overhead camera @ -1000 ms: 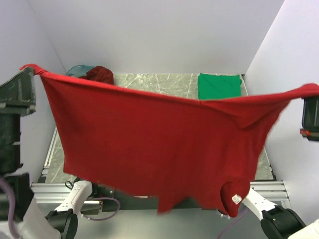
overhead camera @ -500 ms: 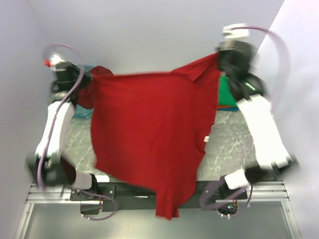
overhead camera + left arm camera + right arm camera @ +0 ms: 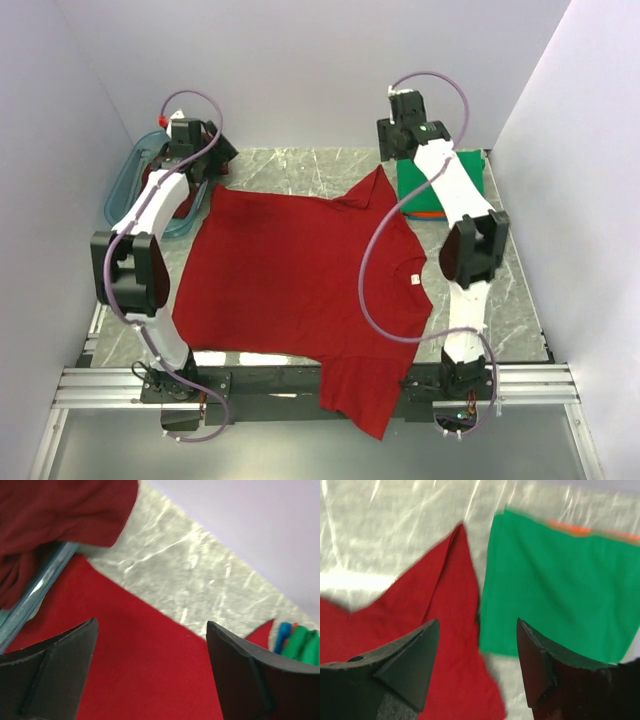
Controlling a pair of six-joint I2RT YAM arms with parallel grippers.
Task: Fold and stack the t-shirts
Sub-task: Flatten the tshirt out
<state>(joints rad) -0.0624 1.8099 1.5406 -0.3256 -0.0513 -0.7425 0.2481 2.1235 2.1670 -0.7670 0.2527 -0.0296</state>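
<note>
The spread-out t-shirt (image 3: 290, 280) is plain bright red with a small white tag (image 3: 412, 280). The folded shirt (image 3: 560, 590) is solid green, the maroon shirt (image 3: 65, 510) darker. The basket (image 3: 120, 190) is see-through teal, and the table (image 3: 300, 170) is marbled grey-white.

Robot lab test cell: plain white panel walls (image 3: 320, 70) box in a marble-pattern table (image 3: 300, 170); aluminium rail frame (image 3: 530, 383) at bottom of frame carries cabled left arm (image 3: 150, 210) and right arm (image 3: 455, 200)
</note>
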